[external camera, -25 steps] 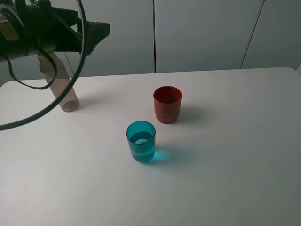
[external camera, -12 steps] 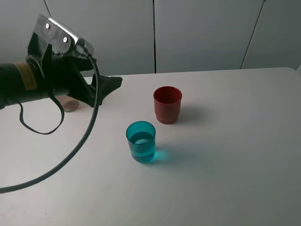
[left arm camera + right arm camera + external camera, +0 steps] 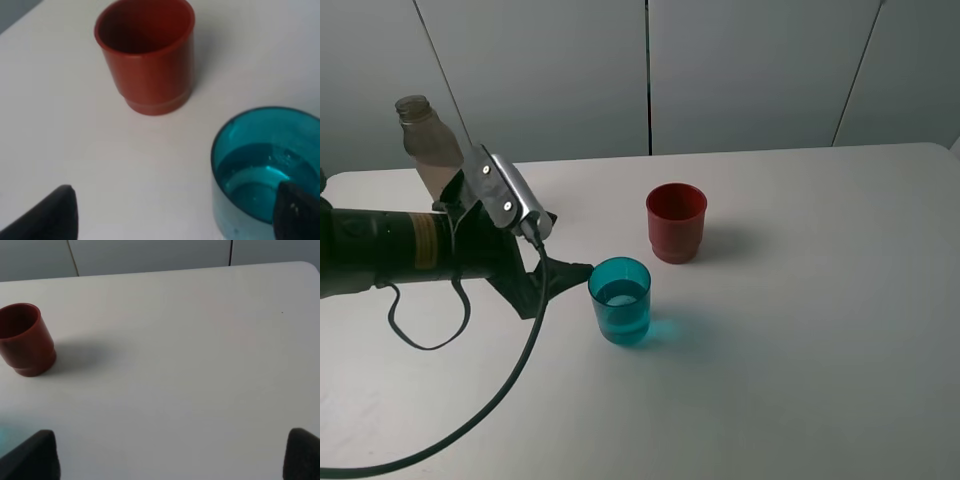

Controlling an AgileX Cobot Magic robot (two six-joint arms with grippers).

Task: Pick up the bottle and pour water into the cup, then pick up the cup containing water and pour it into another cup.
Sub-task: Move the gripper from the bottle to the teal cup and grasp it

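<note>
- Already released, the bottle (image 3: 425, 140) stands well to the left of the cup (image 3: 620, 300), its base hidden behind the arm.
- Left gripper (image 3: 560, 282) has dropped low and sits just left of the cup, fingers spread wide and holding nothing.
- The cup holds water, so the first pour looks done and the step in hand is grasping the cup. Next move: ease forward to straddle it, then close.
- Another cup (image 3: 675, 222) stands empty, behind and right of the cup.
- Right gripper (image 3: 167, 460) waits wide open farther right, holding nothing.
</note>
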